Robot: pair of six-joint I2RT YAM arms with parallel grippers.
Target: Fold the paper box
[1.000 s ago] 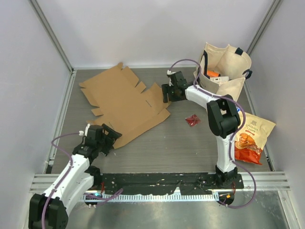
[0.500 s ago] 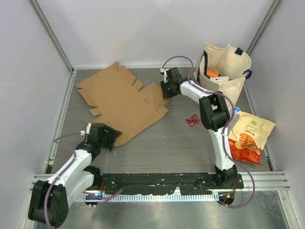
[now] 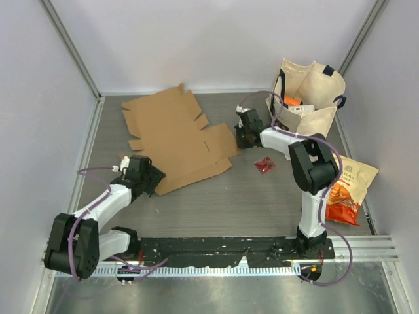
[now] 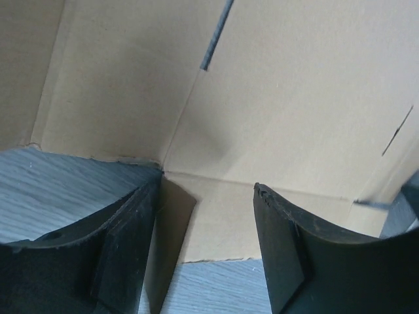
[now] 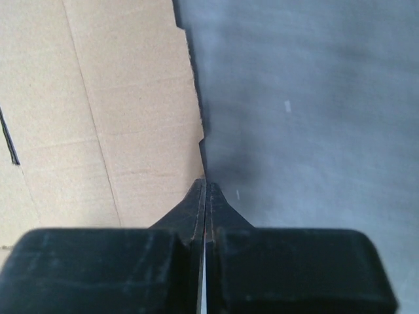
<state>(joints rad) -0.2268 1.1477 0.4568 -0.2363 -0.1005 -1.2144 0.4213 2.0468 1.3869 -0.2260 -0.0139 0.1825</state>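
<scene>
The flat paper box (image 3: 177, 134) lies on the counter (image 3: 262, 196), far and left, with the left gripper (image 4: 207, 182) holding its jaws apart astride the near edge and the right gripper (image 5: 205, 186) showing closed jaws at the right edge.

the paper box (image 3: 177, 134) sits farther right, turned slightly. the right gripper (image 5: 205, 190), open before, is now closed at its right edge. the left gripper (image 4: 208, 190) has advanced over its near corner, jaws narrower.
</scene>
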